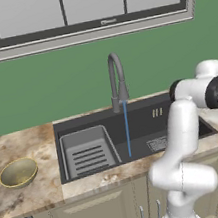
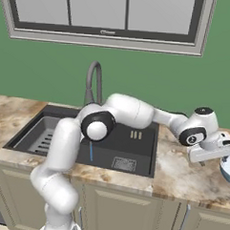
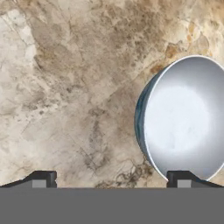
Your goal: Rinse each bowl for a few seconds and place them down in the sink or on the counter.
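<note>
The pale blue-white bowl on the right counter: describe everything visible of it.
The pale blue-white bowl is small and round, with a smooth glossy whitish inside and a darker blue outer wall showing along its near edge. It sits upright and empty on the speckled beige-brown stone counter, right of the sink. The open gripper hovers over it, one fingertip at its rim; contact is unclear.

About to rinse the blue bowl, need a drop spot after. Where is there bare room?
Free: the sink floor between rack and drain, though water runs there; counter between sink and blue bowl; counter strip between gold bowl and sink. Crowded: the far right, where open gripper hovers by the blue bowl.
</note>
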